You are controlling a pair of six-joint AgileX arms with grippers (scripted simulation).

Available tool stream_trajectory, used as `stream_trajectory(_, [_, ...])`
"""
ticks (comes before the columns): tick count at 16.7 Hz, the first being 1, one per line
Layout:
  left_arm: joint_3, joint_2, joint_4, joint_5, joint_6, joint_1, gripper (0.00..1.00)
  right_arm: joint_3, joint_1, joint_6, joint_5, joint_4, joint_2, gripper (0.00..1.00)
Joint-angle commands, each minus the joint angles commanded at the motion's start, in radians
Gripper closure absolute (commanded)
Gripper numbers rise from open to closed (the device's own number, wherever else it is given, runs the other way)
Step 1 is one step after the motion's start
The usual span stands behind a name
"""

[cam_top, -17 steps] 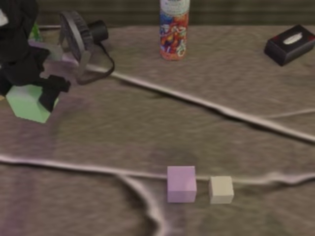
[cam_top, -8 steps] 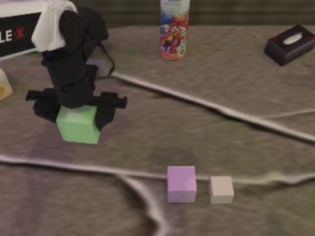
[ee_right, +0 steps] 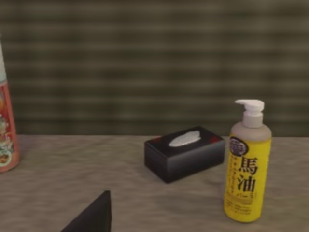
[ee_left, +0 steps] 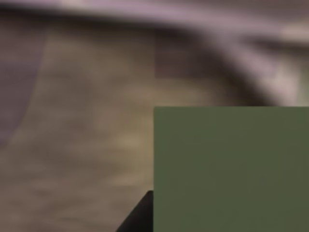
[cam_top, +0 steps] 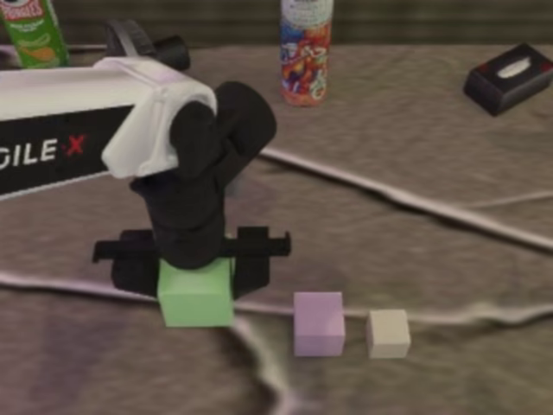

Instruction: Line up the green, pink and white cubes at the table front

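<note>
My left gripper (cam_top: 195, 273) is shut on the large pale green cube (cam_top: 197, 303), one dark finger on each side of it. It holds the cube near the table's front, left of the pink cube (cam_top: 318, 323), with a gap between them. The small white cube (cam_top: 388, 334) sits just right of the pink one. Whether the green cube touches the cloth I cannot tell. The lower right of the left wrist view is filled by the green cube (ee_left: 231, 169) beside one fingertip (ee_left: 142, 218). My right gripper (ee_right: 154, 228) is parked out of the top view, open and holding nothing.
A spray can (cam_top: 306, 52) stands at the back middle and a black tissue box (cam_top: 508, 78) at the back right. A green can (cam_top: 33, 33) and a fan (cam_top: 147, 45) are at the back left. A yellow pump bottle (ee_right: 247, 169) stands near the tissue box. Pale creases (cam_top: 406, 199) cross the cloth.
My left arm has carried the green cube from the left middle of the table rightward and toward the front, close to the pink cube. Pink and white cubes have not moved.
</note>
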Motion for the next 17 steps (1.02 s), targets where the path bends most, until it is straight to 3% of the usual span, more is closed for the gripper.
stream_trajectory(7, [-0.01,0.004,0.016,0.0,-0.005,-0.003,1.0,0.0,0.0,0.0,0.0,0.0,0.0,0.0])
stream_trajectory(17, [-0.153,0.116,0.27,0.0,-0.004,-0.005,1.0,0.0,0.0,0.0,0.0,0.0,0.0,0.0])
